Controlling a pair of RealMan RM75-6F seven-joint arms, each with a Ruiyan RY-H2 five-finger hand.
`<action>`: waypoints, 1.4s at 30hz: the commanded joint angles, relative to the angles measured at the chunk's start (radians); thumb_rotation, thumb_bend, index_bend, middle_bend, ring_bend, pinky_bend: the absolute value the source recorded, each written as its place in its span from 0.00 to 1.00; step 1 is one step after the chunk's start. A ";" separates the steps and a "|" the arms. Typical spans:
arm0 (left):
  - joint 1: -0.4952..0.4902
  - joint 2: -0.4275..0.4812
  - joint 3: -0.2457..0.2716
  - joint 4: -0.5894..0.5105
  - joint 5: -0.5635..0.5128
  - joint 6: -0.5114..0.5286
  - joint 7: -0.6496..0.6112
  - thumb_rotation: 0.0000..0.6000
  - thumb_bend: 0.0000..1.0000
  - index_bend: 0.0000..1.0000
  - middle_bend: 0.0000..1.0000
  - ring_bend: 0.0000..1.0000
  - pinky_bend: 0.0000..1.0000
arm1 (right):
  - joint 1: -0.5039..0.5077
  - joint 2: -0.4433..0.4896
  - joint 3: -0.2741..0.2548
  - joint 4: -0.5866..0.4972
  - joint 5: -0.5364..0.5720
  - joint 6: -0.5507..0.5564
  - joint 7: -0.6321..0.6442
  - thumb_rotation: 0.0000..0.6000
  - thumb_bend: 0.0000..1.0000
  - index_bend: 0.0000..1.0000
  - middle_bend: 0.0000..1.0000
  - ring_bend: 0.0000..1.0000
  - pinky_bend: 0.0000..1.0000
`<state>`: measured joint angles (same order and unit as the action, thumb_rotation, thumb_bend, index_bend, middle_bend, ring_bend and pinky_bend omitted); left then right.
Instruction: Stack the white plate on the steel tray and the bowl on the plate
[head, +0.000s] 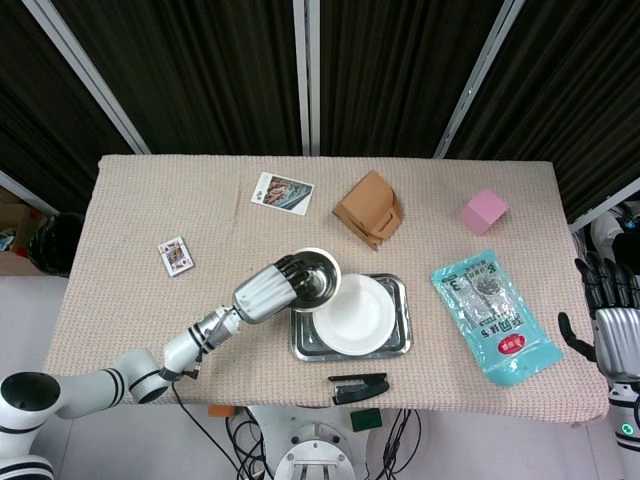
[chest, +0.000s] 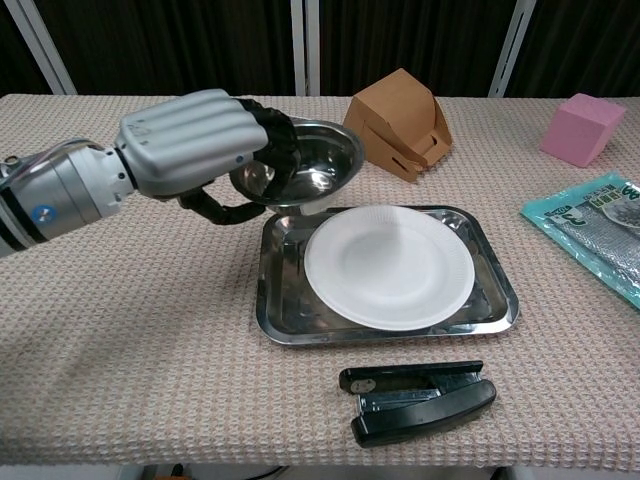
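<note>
My left hand (chest: 205, 150) (head: 268, 288) grips the rim of a steel bowl (chest: 318, 172) (head: 315, 278) and holds it in the air, over the far left corner of the steel tray (chest: 283, 318) (head: 398, 345). The white plate (chest: 388, 266) (head: 357, 314) lies flat in the tray. The bowl's shadow touches the plate's left edge. My right hand (head: 608, 318) hangs open off the table's right edge, seen only in the head view.
A black stapler (chest: 417, 399) lies in front of the tray. Behind it stand a brown cardboard box (chest: 397, 122) and a photo card (head: 282, 193). A pink block (chest: 582, 127) and a teal packet (head: 494, 316) are at the right, a playing card (head: 175, 255) at the left.
</note>
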<state>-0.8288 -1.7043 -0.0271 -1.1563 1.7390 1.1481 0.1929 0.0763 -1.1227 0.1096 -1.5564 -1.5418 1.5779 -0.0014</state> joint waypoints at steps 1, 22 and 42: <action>-0.027 -0.026 -0.005 -0.020 0.009 -0.033 0.043 1.00 0.43 0.70 0.36 0.21 0.28 | 0.000 0.001 0.001 0.000 -0.001 0.002 0.001 1.00 0.39 0.00 0.00 0.00 0.00; -0.134 -0.140 -0.030 0.014 -0.016 -0.159 0.049 1.00 0.43 0.72 0.37 0.21 0.28 | -0.004 0.009 0.002 0.005 -0.001 0.012 0.018 1.00 0.39 0.00 0.00 0.00 0.00; -0.143 -0.220 -0.001 0.159 -0.013 -0.123 -0.001 1.00 0.43 0.71 0.37 0.21 0.28 | -0.006 0.013 0.006 0.012 0.008 0.012 0.026 1.00 0.39 0.00 0.00 0.00 0.00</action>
<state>-0.9728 -1.9207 -0.0313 -1.0011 1.7239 1.0220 0.1955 0.0706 -1.1095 0.1160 -1.5448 -1.5341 1.5900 0.0248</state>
